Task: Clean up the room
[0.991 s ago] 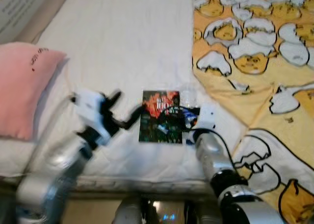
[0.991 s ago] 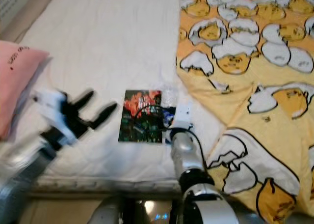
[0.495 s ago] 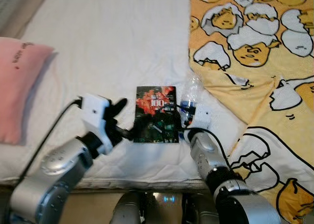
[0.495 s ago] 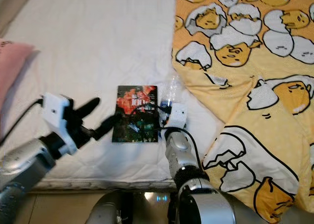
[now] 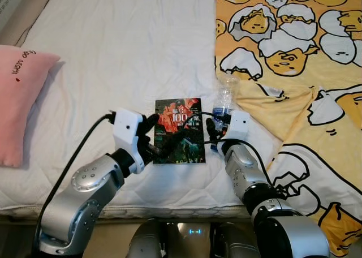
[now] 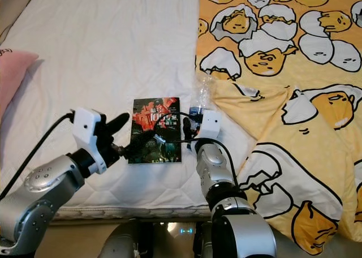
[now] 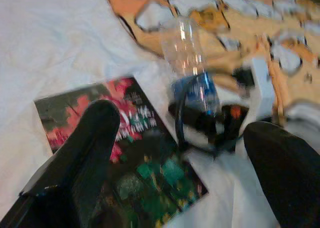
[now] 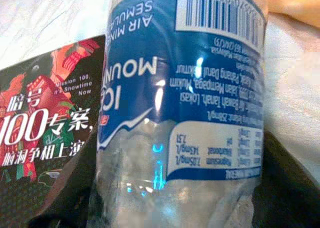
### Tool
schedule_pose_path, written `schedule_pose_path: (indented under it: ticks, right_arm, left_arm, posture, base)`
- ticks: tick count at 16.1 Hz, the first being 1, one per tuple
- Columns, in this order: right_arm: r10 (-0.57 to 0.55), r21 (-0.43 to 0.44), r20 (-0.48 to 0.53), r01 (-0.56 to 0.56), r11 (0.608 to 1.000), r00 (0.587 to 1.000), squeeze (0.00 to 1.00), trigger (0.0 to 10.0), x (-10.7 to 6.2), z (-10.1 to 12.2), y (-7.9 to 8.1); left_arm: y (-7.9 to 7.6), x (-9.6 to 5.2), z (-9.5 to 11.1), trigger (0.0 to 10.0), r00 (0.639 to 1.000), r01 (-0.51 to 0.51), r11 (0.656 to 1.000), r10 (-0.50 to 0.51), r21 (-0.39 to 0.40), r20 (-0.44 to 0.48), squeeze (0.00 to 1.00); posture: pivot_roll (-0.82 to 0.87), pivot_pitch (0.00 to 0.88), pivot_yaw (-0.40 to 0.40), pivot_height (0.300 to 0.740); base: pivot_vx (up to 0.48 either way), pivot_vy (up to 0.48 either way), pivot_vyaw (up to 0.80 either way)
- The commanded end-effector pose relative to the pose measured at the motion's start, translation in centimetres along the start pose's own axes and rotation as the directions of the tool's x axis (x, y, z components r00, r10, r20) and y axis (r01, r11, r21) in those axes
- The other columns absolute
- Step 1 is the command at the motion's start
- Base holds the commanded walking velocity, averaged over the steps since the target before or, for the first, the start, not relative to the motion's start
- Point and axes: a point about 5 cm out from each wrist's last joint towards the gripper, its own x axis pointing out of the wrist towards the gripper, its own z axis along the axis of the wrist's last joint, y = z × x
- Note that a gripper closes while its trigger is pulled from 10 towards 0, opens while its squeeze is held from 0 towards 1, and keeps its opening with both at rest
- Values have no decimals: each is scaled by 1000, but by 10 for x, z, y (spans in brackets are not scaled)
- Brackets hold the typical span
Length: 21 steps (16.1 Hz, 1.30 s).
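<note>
We see a clear bottle (image 8: 180, 103) with a blue label and barcode, close up. Just beside it lies a book (image 8: 45, 123) with white characters, on the white bed (image 8: 45, 13).

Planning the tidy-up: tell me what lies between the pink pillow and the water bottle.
In the left eye view, the left claw and book lie between pink pillow and water bottle, on white sheet.

Bed (image 5: 130, 37): book (image 5: 180, 130), bottle (image 5: 224, 103), pillow (image 5: 20, 94), blanket (image 5: 300, 60)

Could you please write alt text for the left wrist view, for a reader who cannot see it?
Two open black fingers frame a book lying on a white bed, with a clear bottle beside it at the edge of a yellow blanket.
</note>
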Motion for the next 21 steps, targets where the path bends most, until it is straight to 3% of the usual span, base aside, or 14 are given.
schedule_pose_path:
  ticks: [1, 3, 5, 7, 10, 11, 12, 13, 14, 15, 16, 17, 21]
  right_arm:
    - [3, -2, 41, -3, 1000, 999, 27, 0, -1, 4, -3]
    - [7, -35, 117, -3, 999, 993, 78, 0, 1, 23, -9]
    - [15, -150, 296, 31, 988, 955, 82, 0, -5, 66, -30]
    - [-65, -205, 477, 182, 962, 876, 71, 0, -31, 101, -61]
    - [-36, -266, 531, 207, 941, 846, 63, 0, -54, 94, -62]
    - [-63, -252, 555, 239, 938, 830, 55, 0, -68, 83, -65]
    - [-110, -221, 543, 268, 938, 833, 59, 0, -83, 71, -68]
    - [-114, -224, 540, 273, 936, 834, 59, 0, -86, 70, -69]
    - [-136, -214, 473, 263, 941, 871, 55, 0, -88, 58, -79]
    - [-89, -238, 394, 195, 951, 915, 55, 0, -85, 46, -78]
    - [-24, -276, 376, 137, 951, 926, 39, 0, -83, 43, -71]
    - [9, -266, 320, 80, 961, 947, 20, 10000, -79, 35, -63]
    - [-108, -209, 283, 171, 963, 953, 0, 10000, -74, 33, -78]
  left_arm:
    - [4, -3, -15, 10000, 999, 1, 1000, -1, 4, -52, 0]
    - [6, 8, -17, 10000, 1000, -5, 1000, 4, -2, -28, 0]
    - [11, 33, -12, 10000, 998, -49, 999, 49, 22, 36, 0]
    - [16, 49, -9, 10000, 989, -110, 993, 105, 40, 105, 0]
    - [23, 51, -7, 10000, 975, -170, 985, 166, 14, 150, 0]
    - [33, 45, -11, 10000, 952, -261, 965, 257, 2, 166, 0]
    - [57, 22, -34, 10000, 864, -483, 873, 487, -69, 127, 0]
    - [61, 15, -40, 10000, 838, -527, 846, 534, -82, 111, 0]
    - [65, 7, -42, 10000, 796, -590, 805, 592, -55, 130, 0]
    - [65, 12, -37, 10000, 792, -598, 801, 592, -3, 149, 0]
    - [63, 17, -32, 10000, 805, -579, 816, 569, 9, 165, 0]
    - [56, 28, -23, 10000, 841, -516, 856, 500, 25, 208, 0]
    - [48, 34, -18, 10000, 860, -476, 878, 450, 58, 241, 0]
  posture:
    - [118, 159, 97, 740]
    - [65, 107, 69, 740]
    - [12, 37, 23, 740]
    - [-7, 0, -44, 740]
    - [-11, 0, -53, 740]
    - [-17, 0, -52, 740]
    - [-37, 0, -41, 740]
    - [-40, 0, -37, 740]
    - [-38, 0, -32, 740]
    - [-41, 0, -29, 740]
    - [-44, 0, -27, 740]
    - [-55, 0, -18, 740]
    - [-64, 0, -3, 740]
  base:
    - [0, 0, 0]
    - [0, 0, 0]
    - [0, 0, 0]
    - [0, 0, 0]
    - [0, 0, 0]
    - [0, 0, 0]
    - [0, 0, 0]
    - [0, 0, 0]
    - [0, 0, 0]
    - [0, 0, 0]
    - [0, 0, 0]
    - [285, -382, 0]
    - [293, -377, 0]
